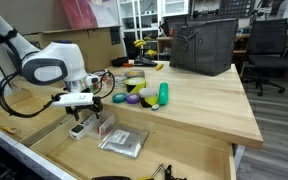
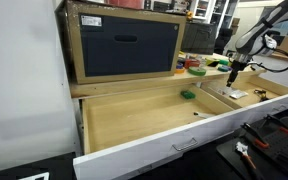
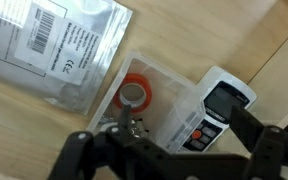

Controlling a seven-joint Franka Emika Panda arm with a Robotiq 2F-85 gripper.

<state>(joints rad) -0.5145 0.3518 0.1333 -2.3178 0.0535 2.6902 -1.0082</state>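
My gripper (image 3: 184, 128) hangs open just above the floor of a wooden drawer (image 1: 44, 140), with nothing between its fingers. Right below it in the wrist view lie a white handheld meter (image 3: 222, 108) with a grey display and an orange button, and a clear plastic box (image 3: 154, 100) holding an orange roll of tape (image 3: 136, 93). A silver foil pouch (image 3: 54, 50) with a white label lies beside them. In both exterior views the gripper (image 1: 84, 108) (image 2: 233, 72) points straight down over the meter (image 1: 79, 128), with the pouch (image 1: 122, 141) close by.
On the tabletop behind the drawer sit green, purple and yellow items (image 1: 144, 95) and a black basket (image 1: 202, 45). A second, larger open drawer (image 2: 134, 120) holds a small green object (image 2: 188, 95). A cardboard box (image 2: 124, 45) stands behind it.
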